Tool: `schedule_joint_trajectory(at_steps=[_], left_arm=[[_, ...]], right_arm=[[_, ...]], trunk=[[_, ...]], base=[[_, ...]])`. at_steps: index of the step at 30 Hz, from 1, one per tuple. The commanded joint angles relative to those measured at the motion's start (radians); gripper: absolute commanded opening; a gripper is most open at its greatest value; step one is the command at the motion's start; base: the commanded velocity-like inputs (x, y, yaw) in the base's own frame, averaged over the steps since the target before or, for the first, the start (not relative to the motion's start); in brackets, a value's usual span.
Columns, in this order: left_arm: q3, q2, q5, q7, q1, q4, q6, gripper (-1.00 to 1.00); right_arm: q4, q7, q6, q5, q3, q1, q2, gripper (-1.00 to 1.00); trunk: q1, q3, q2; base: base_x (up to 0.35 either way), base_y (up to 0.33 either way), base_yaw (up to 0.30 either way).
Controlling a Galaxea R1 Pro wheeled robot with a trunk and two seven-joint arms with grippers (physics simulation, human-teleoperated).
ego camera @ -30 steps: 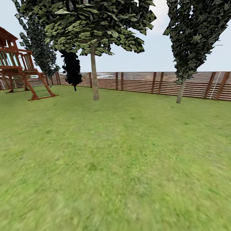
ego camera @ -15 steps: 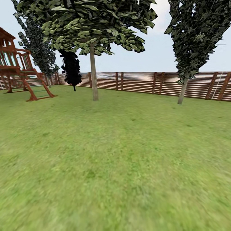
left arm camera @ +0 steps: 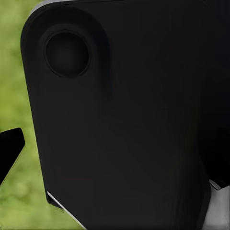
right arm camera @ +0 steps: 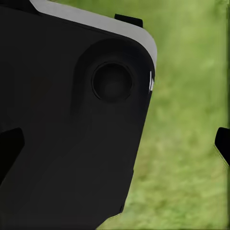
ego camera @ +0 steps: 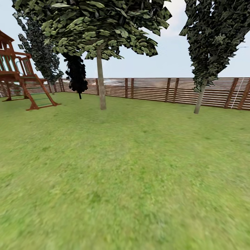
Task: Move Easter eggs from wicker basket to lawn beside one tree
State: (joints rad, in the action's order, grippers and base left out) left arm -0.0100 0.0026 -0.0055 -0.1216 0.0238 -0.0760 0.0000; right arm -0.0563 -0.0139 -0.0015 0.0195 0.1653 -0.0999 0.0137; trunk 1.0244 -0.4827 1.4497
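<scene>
On the far left of my head view stands a red-brown wooden play frame (ego camera: 21,83) with a ladder, at the edge of the lawn (ego camera: 125,180). Next comes a dark narrow tree (ego camera: 40,45), then a near-black cone-shaped one (ego camera: 77,74) by the fence (ego camera: 156,89). Just right of that rises the tree (ego camera: 101,80) I would pick: pale bare trunk, broad light green canopy. Farther right, well apart, a second dark tree (ego camera: 211,41) stands before the slatted fence. Open grass lies between me and all of them.

I see no eggs and no basket here, so I cannot say where they lie.

In both wrist views the fingertips show at the left and right edges, in front of a black housing, with blurred grass beside it. I cannot tell how far either hand is open or whether it holds anything.

My judgement: the eggs will be light, smooth and prone to roll. I would close on one across its widest middle, gently.
</scene>
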Motion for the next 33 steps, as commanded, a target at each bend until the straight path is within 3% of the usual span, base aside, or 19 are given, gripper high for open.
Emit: schedule_joint_trajectory(at_steps=[1,20,33], left_arm=[[-0.001,0.0,-0.001,-0.003,0.001,-0.002,0.0,1.0],[-0.001,0.001,-0.001,-0.003,0.001,-0.002,0.0,1.0],[-0.001,0.001,-0.001,-0.003,0.001,-0.002,0.0,1.0]], right_arm=[[-0.002,-0.001,0.0,0.002,0.005,-0.001,0.0,1.0],[-0.002,-0.001,0.0,0.002,0.005,-0.001,0.0,1.0],[-0.002,-0.001,0.0,0.002,0.005,-0.001,0.0,1.0]], trunk=[[0.001,-0.001,0.0],[0.001,-0.001,0.0],[0.001,-0.001,0.0]], base=[[0.335,0.0,0.0],[0.335,0.0,0.003],[0.335,0.0,0.122]])
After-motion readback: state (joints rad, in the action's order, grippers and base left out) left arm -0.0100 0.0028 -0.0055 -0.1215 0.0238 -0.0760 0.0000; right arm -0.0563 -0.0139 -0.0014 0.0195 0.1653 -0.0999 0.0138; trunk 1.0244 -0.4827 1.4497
